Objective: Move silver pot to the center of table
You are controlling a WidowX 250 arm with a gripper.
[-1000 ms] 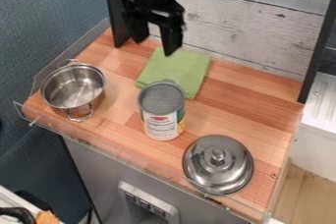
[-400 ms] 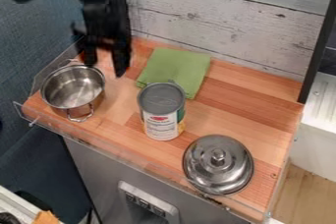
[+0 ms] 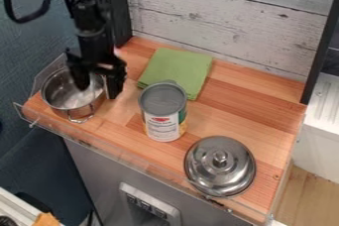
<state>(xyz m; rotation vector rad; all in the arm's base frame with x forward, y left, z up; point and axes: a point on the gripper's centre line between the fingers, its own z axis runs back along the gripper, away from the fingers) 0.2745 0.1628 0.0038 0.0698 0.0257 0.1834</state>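
Observation:
The gripper point(image 3: 98, 90) is over the right rim of the silver pot point(image 3: 66, 93), at the left end of the wooden table point(image 3: 238, 116). Its fingers stand apart: one is over the pot's inside, the other just outside the right wall. Part of the pot's back and right rim is hidden behind the gripper. The pot stands upright, one looped handle towards the front edge. Whether the fingers touch the wall I cannot tell.
A tin can point(image 3: 163, 112) stands mid-table, right of the pot. Behind it lies a folded green cloth point(image 3: 176, 70). A silver lid point(image 3: 220, 165) lies at the front right. A clear low guard point(image 3: 119, 154) runs along the front edge.
From above the back of the table, the gripper has moved left, then down and forward to the pot's right rim. The pot, can, cloth and lid have stayed in place.

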